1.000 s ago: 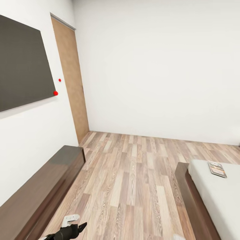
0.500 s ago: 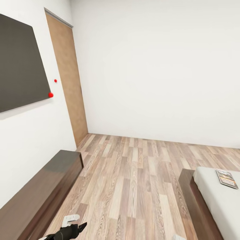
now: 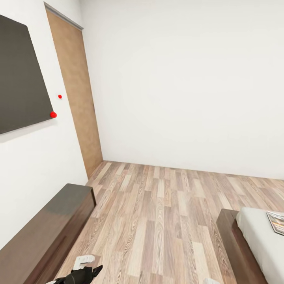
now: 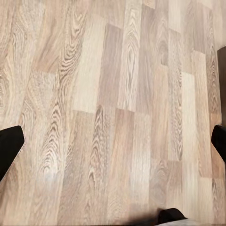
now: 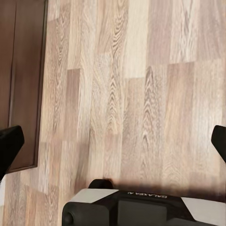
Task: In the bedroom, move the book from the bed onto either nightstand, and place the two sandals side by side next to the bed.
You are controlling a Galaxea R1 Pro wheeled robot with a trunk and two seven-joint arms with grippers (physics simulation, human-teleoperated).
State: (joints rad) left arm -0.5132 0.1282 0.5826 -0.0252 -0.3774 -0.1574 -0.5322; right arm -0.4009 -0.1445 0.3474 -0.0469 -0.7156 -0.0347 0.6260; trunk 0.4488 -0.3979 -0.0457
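Observation:
The book (image 3: 277, 222) lies flat on the light-grey mattress of the bed (image 3: 258, 236) at the right edge of the head view, cut off by the frame. The bed's dark-brown frame (image 3: 232, 240) shows along the mattress's near side. My left gripper (image 3: 86, 272) is at the bottom edge of the head view, far from the bed. In the left wrist view my left gripper (image 4: 113, 146) is open over bare wood floor. My right gripper (image 5: 113, 146) is open over the floor too, holding nothing. The sandals and the nightstand are out of view.
A long low dark-brown cabinet (image 3: 47, 232) runs along the left wall under a dark wall panel (image 3: 19, 75). A wooden door (image 3: 77, 94) stands in the left corner. Wood-plank floor (image 3: 157, 213) stretches between cabinet and bed. A dark-brown wooden piece (image 5: 19, 70) and the robot's base (image 5: 141, 207) show in the right wrist view.
The whole head view has shifted: the camera has moved forward, so the bed and book now sit nearer the right edge. Neither arm has moved in the picture.

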